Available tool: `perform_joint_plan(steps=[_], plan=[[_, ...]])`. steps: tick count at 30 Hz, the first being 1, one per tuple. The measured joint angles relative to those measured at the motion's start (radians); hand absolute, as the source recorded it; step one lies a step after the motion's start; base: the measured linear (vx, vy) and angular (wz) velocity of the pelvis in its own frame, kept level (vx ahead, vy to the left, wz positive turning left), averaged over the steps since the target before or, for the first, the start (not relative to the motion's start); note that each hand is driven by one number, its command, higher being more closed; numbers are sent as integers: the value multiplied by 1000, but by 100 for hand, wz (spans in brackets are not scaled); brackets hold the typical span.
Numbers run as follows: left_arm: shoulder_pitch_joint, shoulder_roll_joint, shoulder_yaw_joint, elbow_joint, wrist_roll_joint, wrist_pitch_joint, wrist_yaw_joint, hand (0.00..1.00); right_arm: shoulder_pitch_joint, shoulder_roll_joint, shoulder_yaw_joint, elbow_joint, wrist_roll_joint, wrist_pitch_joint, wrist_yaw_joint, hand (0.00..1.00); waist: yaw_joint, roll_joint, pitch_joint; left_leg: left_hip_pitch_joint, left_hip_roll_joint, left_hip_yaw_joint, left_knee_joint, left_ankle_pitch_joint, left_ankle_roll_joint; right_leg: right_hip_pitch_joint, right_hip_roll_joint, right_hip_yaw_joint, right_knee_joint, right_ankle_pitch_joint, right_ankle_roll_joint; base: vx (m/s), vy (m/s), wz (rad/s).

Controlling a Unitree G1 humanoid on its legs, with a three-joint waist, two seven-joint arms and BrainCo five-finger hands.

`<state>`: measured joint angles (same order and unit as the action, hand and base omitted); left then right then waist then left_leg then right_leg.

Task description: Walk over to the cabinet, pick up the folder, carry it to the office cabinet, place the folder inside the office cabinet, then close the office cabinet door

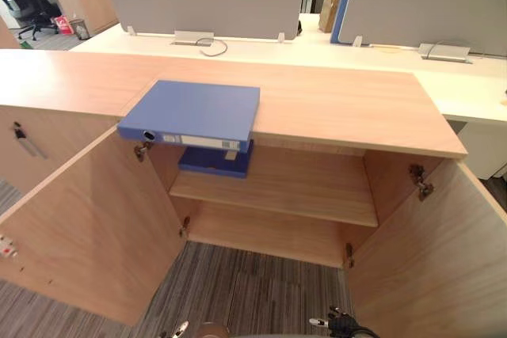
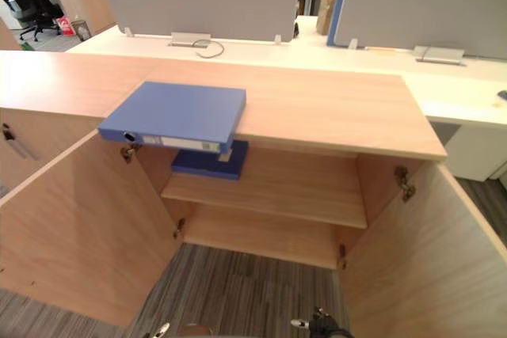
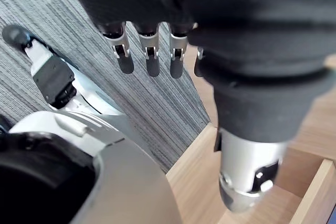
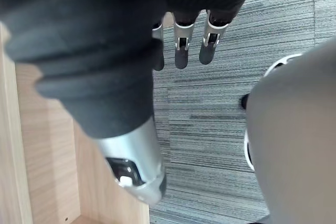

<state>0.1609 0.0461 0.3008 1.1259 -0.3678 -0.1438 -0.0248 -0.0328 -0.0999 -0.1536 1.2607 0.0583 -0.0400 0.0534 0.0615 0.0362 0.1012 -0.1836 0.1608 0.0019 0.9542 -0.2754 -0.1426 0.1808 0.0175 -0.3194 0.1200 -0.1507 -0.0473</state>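
flat blue folder (image 1: 192, 110) overhangs the woodgrain cabinet (image 1: 341, 104); left hand (image 3: 152, 59) and right hand (image 4: 181, 51) fingers released.

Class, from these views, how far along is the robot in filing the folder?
Done: it stands at the cabinet, both doors open. In hand: nothing; the left hand and right hand hang open above the carpet. Left: lift the blue folder off its top, shelve it by the darker folder, close the doors.

Folder (image 1: 194, 110) on cabinet top (image 1: 333, 104); 2nd folder (image 1: 214, 161) on shelf (image 1: 301, 187) beneath.
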Motion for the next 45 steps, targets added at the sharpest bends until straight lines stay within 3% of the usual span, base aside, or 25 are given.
perform_joint_plan(steps=[1, 3, 4, 5, 6, 7, 9, 12, 16, 21, 25, 30, 32, 38, 39, 40, 42, 45], plan=[[-2, 2, -12, 0, -23, 0, 0, 0, -10, 3, 0, 1, 0, 1, -4, 0, 3, -5, 3, -27, -10, 25, -107, -18, 30, 11, -12, 20, -7, 1, 1, 286, 100, -52], [-8, 10, -17, -3, -38, -1, 0, 0, -26, 7, 0, -1, 0, 0, -7, 0, 10, -17, 12, -29, -36, 26, -340, -6, 44, 17, -41, 53, -7, -3, 11, 312, 190, -58], [-9, 18, -36, -5, -38, -1, 0, 0, -32, 6, 1, -4, 0, -1, -8, 0, 10, -19, 14, -23, -50, 4, -505, 63, 56, 23, -58, 68, -7, -15, 41, 281, 227, -50], [-6, 18, -46, -3, -37, -1, 0, 0, -31, 6, 1, -5, 1, -1, -10, 0, 11, -16, 14, -18, -50, 3, -552, 168, 77, 28, -61, 76, -7, -22, 60, 319, 284, -25], [-13, 36, -50, 2, -38, -2, 0, 0, -28, 25, 6, -5, 0, -1, -15, 0, 12, -40, 21, 21, -87, 14, -589, 197, 105, 39, -91, 80, -9, -29, 83, 249, 230, -1], [-14, 54, -56, 2, -38, -3, -1, 0, -25, 36, 24, -5, 0, -1, -14, 0, 8, -68, 22, 41, -118, 18, -624, 203, 115, 41, -119, 76, -14, -29, 82, 277, 259, 10], [-18, 62, -54, 4, -39, -1, -1, 0, -14, 38, 22, -3, -1, -1, -15, 0, 9, -86, 16, 55, -153, 21, -642, 204, 125, 53, -152, 76, -24, -25, 88, 187, 174, 15], [-15, 58, -53, 15, -67, 1, -7, 0, -12, 49, 18, -3, -1, -2, -11, 0, 11, -85, 14, 123, -176, 37, -725, 228, 161, 76, -176, 77, -29, -1, 110, 125, 120, -6], [-16, 57, -58, 33, -120, 7, -19, 0, 21, 57, -6, -3, -20, -2, 4, 0, 3, -84, -2, 159, -191, 39, -830, 284, 163, 74, -186, 74, -58, 12, 129, -2, -19, -6], [-13, 56, -124, 18, -310, 11, -43, 0, 29, 35, -21, -3, -40, 0, 4, 0, -6, -70, -20, 198, -204, -11, -1013, 380, 140, 42, -188, 56, -81, 15, 137, -68, -19, 5], [55, 58, -286, -290, -480, 22, -57, 0, 28, 29, 4, -10, -46, 1, 4, 0, -9, -63, -23, 206, -218, -44, -1046, 402, 136, 37, -191, 50, -80, 5, 149, -118, 50, 3], [141, 50, -274, -740, -648, 17, -53, 0, 13, 18, 91, -11, -83, 16, 2, 0, 5, -60, -35, 196, -220, -45, -1045, 410, 145, 24, -192, 53, -80, -3, 149, -51, 41, -2], [166, 26, -221, -889, -644, 2, -15, 0, 13, 16, 112, -8, -84, 22, 1, 0, 15, -65, -49, 186, -222, -52, -1042, 417, 156, 18, -191, 52, -83, 1, 154, 18, 12, 7], [175, -43, -75, -1251, -272, -14, 156, 0, 25, 34, 106, 10, -84, 40, -5, 0, 67, -64, -60, 190, -227, -72, -1040, 426, 169, 50, -191, 34, -112, 10, 158, 42, -8, 11], [168, -64, -44, -1331, -120, -16, 199, 0, 25, 36, 102, 11, -84, 40, -4, 0, 72, -63, -62, 190, -224, -75, -1040, 426, 169, 50, -190, 34, -112, 10, 158, 0, 0, 0], [161, -70, -30, -1367, -51, -16, 223, 0, 26, 42, 98, 11, -84, 40, -5, 0, 75, -62, -63, 190, -223, -75, -1039, 426, 169, 50, -189, 35, -111, 11, 158, 0, 0, 0], [124, -82, 10, -1490, 258, -17, 342, 0, 35, 45, 67, 10, -94, 40, -5, 0, 84, -59, -73, 190, -216, -72, -1036, 422, 164, 48, -184, 42, -108, 12, 156, -33, 6, -8], [78, -82, 67, -1599, 520, -14, 446, 0, 64, 52, 16, -6, -124, 39, -6, 0, 89, -58, -97, 194, -207, -65, -1036, 409, 151, 45, -180, 52, -104, 13, 154, -61, 22, -12]])
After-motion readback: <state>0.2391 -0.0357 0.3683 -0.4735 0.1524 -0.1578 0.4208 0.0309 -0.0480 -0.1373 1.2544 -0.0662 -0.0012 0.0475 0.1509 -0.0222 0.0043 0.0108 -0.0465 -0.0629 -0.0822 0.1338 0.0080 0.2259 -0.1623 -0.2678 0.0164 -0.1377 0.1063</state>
